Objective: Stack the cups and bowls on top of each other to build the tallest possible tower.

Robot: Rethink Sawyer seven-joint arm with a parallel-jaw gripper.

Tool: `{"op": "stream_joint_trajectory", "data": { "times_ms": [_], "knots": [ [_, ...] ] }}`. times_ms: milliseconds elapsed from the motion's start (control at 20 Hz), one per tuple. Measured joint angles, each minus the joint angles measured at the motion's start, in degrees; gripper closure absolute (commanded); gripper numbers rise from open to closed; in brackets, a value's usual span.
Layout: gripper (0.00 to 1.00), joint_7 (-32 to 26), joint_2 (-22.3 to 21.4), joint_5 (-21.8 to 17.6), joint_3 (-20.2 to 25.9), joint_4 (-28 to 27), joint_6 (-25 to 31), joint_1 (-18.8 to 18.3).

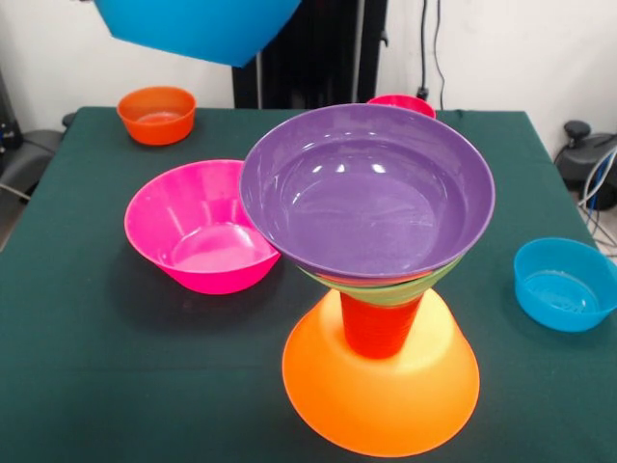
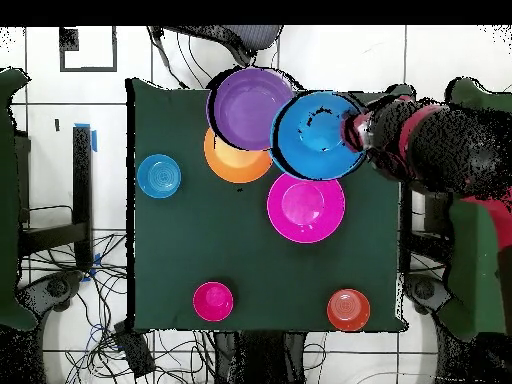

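Held high over the green table [image 1: 87, 386]: a large blue bowl [image 1: 207, 29], mouth upward, carried at its rim on the arm's [image 2: 440, 150] side by the gripper [image 2: 362, 130]. Cannot tell whether the jaws are pressed together on that rim; too broken up in the overhead view, out of shot in the front view.

Just beside it, the tower [image 1: 378, 318]: a large orange bowl [image 1: 381, 395] rim down as base, then the orange-red cup [image 1: 378, 333] upright, then a green bowl [image 1: 390, 292] nested under a wide purple bowl [image 1: 366, 188], both mouth up. From above, blue rim overlapping purple rim, so offset to one side and not yet centred; in the front view, up and to picture-left of the tower's top. Likely next: across over the purple bowl, then straight down into it.

Narrow waist at the cup, so probably easy to topple with an off-centre touch.

Near the tower on the table, a big pink bowl [image 1: 198, 227], below the travel path and unlikely to interfere. Well apart: a small orange bowl [image 1: 156, 114], a small pink bowl [image 1: 400, 101] behind the tower, a small blue bowl [image 1: 564, 283].
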Motion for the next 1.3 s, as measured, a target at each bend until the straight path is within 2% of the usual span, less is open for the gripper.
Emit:
{"op": "stream_joint_trajectory", "data": {
  "times_ms": [300, 450, 900, 1300],
  "knots": [
    [1.0, 0.02, 0.31, -0.02, -2.92, -4.72, 0.61, 3.04],
    [1.0, 0.37, 1.22, -0.01, -4.77, -7.69, 0.61, 5.79],
    [1.0, 2.56, 3.1, -0.01, -8.51, -12.36, 0.67, 11.2],
    [1.0, 6.24, 3.32, 0.0, -11.31, -17.91, 4.39, 15.62]
  ]
}}
